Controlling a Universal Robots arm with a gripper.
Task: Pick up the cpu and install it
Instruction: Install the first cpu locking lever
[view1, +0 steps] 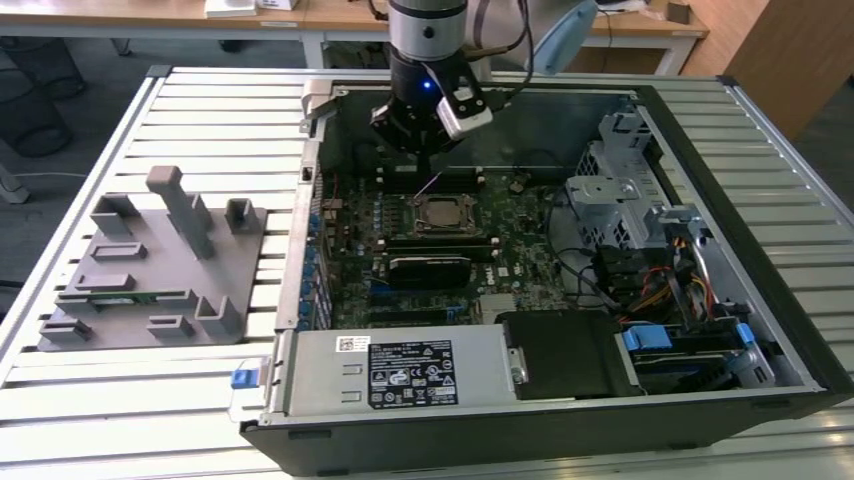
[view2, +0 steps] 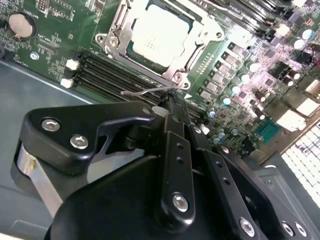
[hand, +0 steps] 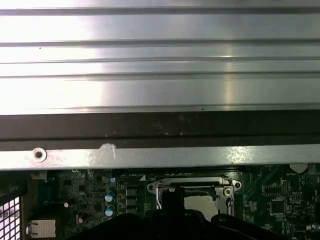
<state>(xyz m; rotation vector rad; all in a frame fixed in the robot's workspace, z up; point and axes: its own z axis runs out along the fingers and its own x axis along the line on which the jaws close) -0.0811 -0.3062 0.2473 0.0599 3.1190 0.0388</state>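
The cpu (view1: 441, 213), a small square chip with a pale silver top, lies flat inside the metal socket frame (view2: 112, 37) on the green motherboard (view1: 514, 240). In the second wrist view the cpu (view2: 159, 31) shows framed by that socket. My gripper (view1: 424, 165) hangs just above the board at the socket's far edge. Its black fingers (view2: 172, 120) are pressed together with nothing held, their tips (view2: 171, 97) right by the socket's thin wire lever (view2: 142, 92). In the first wrist view the socket (hand: 225, 187) sits just past the dark fingertips (hand: 172, 197).
The board lies in an open computer case (view1: 747, 300) with tall walls. A drive cage (view1: 627, 190) and cables stand on the exterior view's right, a power supply (view1: 400, 370) in front. A grey plastic fixture (view1: 200, 290) holding a green memory stick (view1: 134, 297) lies on the slatted table (view1: 200, 110).
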